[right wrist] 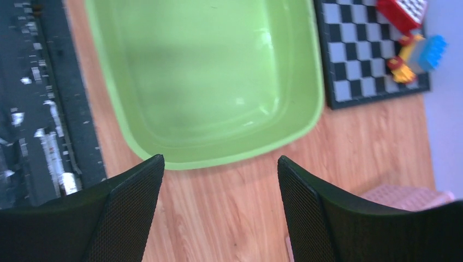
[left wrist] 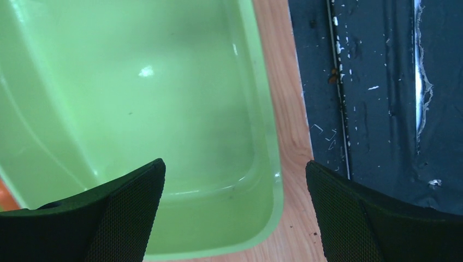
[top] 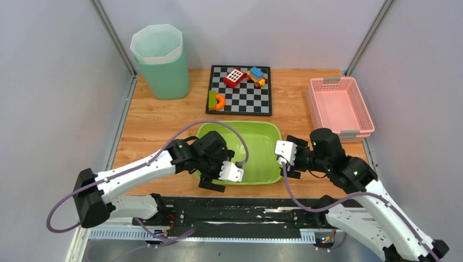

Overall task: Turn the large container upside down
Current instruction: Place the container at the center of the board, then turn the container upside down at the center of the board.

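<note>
At the near edge of the table [top: 158, 117], the large green container [top: 256, 150] sits upright, mouth to the ceiling. Left gripper [left wrist: 235, 180] is spread wide, straddling the near rim: one finger over the inside, one over the black strip [left wrist: 371, 109], no pinch. Right gripper [right wrist: 221, 164] has its jaws apart too, gripping nothing, over bare wood just beside the container's right rim. Checkerboard [top: 240, 101] with toy blocks [top: 235, 77] lies beyond.
</note>
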{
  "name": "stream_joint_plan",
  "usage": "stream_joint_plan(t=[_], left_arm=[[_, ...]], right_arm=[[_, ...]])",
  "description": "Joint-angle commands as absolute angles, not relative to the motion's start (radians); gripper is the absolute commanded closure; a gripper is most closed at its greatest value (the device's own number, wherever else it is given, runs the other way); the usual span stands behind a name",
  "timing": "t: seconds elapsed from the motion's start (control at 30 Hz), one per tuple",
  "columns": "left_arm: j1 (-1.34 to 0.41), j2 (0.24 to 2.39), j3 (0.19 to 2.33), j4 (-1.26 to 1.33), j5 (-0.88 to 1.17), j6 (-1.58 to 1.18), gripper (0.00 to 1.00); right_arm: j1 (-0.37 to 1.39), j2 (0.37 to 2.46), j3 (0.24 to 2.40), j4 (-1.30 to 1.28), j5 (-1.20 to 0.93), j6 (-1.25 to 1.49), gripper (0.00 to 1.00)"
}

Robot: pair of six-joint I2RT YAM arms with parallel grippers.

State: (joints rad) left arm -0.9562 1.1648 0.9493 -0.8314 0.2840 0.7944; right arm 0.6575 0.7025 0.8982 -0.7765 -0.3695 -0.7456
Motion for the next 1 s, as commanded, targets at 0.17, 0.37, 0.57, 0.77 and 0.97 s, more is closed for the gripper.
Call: stream_joint_plan(t=[0.17,0.37,0.57,0.77,0.97], left_arm=[[-1.084,1.376,0.999,-0.822,0.180,0.667,0.00],[-1.114,1.431,1.012,-0.783,0.128,0.618,0.16],[-1.117,1.470,1.022,-0.790,0.153,0.598,0.30],[-1.130,1.514,1.022,-0.797,0.166,0.585,0.42],[-1.134,1.543,1.040,-0.811,0.170,0.577,0.65]], right_arm=[[0.571,0.561,0.775,-0.635,-0.118,-0.719,0.19],[0.571,0.519,0.758,-0.666,-0.087,-0.759,0.19],[0.572,0.495,0.762,-0.702,-0.075,-0.786,0.19],[0.568,0.489,0.781,-0.720,-0.070,-0.790,0.19],[0.565,0.492,0.796,-0.729,-0.062,-0.804,0.20]])
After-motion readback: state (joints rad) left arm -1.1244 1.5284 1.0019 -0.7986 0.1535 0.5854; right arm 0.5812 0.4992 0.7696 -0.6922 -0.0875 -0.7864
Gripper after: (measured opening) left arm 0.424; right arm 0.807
